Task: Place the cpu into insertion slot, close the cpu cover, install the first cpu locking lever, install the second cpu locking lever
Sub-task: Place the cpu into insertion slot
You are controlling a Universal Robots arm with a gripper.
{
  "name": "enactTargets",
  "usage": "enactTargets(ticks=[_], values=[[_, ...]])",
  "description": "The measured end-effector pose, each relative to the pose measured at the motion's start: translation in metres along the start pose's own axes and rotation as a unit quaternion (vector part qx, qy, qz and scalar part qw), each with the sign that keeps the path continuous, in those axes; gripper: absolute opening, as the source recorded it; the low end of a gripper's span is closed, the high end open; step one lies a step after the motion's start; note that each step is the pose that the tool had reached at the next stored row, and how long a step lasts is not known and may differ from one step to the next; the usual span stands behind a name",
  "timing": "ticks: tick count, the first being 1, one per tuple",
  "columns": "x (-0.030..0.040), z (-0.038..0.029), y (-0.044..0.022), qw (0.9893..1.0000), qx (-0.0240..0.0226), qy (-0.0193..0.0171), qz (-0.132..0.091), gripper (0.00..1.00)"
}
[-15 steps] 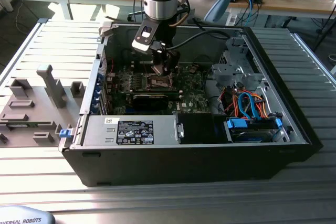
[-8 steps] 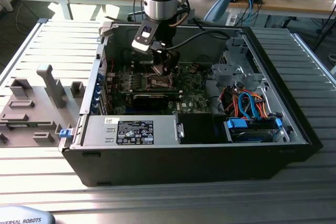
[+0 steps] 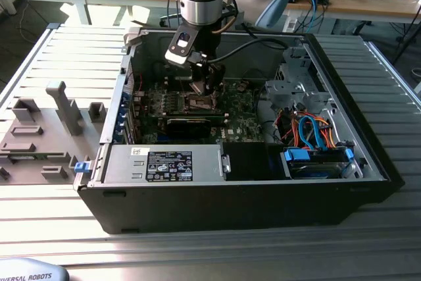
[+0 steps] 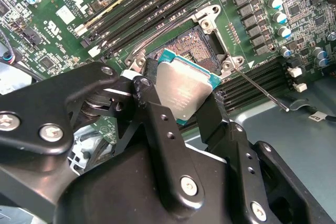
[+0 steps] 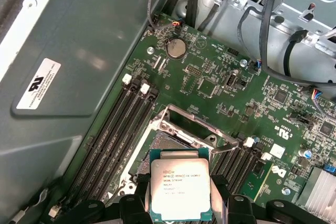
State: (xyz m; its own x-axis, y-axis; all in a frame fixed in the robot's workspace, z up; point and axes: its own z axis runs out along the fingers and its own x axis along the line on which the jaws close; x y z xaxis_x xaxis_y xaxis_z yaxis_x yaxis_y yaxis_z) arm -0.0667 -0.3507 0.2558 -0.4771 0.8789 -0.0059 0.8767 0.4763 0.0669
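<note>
Inside the open computer case (image 3: pixel 197 208), centre of the exterior view, pinching the cpu (image 4: pixel 184 90) between both fingers (image 4: pixel 151 100) just above the insertion slot (image 4: pixel 194 43).

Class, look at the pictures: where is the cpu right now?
In both wrist views the cpu is gripped by the pincer, held close by the open insertion slot on the green motherboard, not yet seated in it.
</note>
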Motion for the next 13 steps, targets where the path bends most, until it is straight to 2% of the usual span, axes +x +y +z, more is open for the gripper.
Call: enactTargets(ticks=[13], values=[[0.0, 0.0004, 0.0, 1.0, 0.0, -0.0002, 0.004, 0.54]])
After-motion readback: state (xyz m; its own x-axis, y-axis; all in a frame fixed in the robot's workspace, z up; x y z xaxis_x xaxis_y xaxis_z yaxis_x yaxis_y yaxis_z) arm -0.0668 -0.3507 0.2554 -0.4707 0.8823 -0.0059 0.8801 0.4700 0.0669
